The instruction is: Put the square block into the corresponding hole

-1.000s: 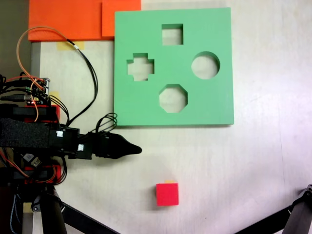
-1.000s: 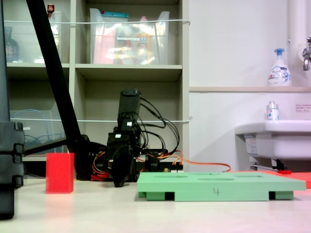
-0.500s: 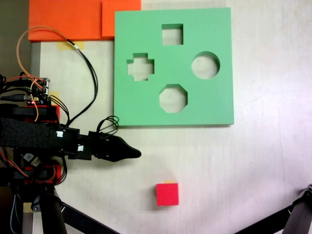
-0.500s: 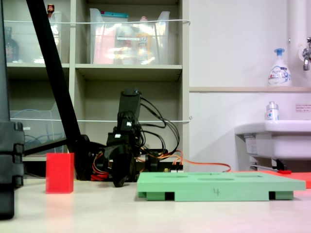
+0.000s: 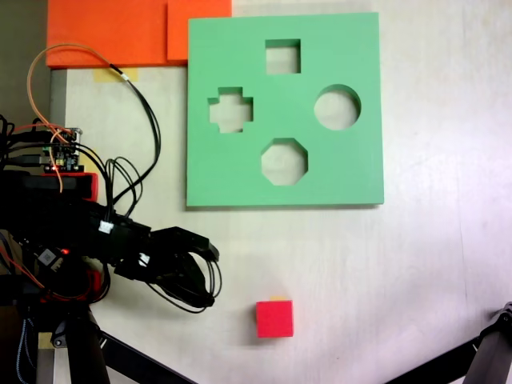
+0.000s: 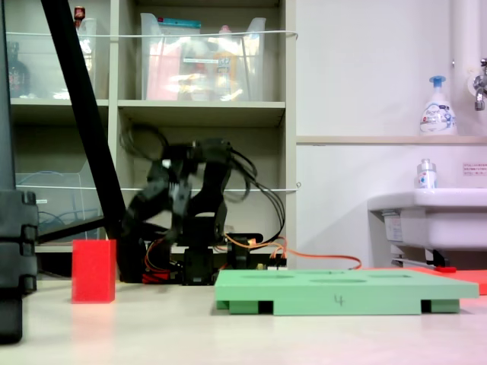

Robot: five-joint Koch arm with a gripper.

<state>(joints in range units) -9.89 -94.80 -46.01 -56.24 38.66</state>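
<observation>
1. The small bright red foam block (image 5: 274, 318) sits flat on the pale table (image 5: 432, 264) near its lower edge in the top-down fixed view, its sides roughly parallel to the table edges; its long axis stands upright.
2. In the low side-on fixed view the same block (image 6: 93, 271) stands upright on the table at the left, well apart from the board.
3. The square cutout (image 5: 282, 56) lies near the upper edge of the green foam board (image 5: 352, 160), above the cross-shaped cutout (image 5: 230, 110), the round cutout (image 5: 337, 107) and the octagonal cutout (image 5: 284, 161).
4. From the side the board (image 6: 342, 293) shows only its edge (the openings read as faint ovals on top), so the square one cannot be picked out there.
5. The black gripper (image 5: 210, 254) hangs left of the block and apart from it, blurred and tangled among black cables (image 5: 192, 292); its jaws are slightly parted.
6. In the side view the arm (image 6: 179, 198) is smeared and its tip is hard to make out.
7. Flat orange foam slabs (image 5: 112, 32) lie at the table's upper left corner, cut off by the frame.
</observation>
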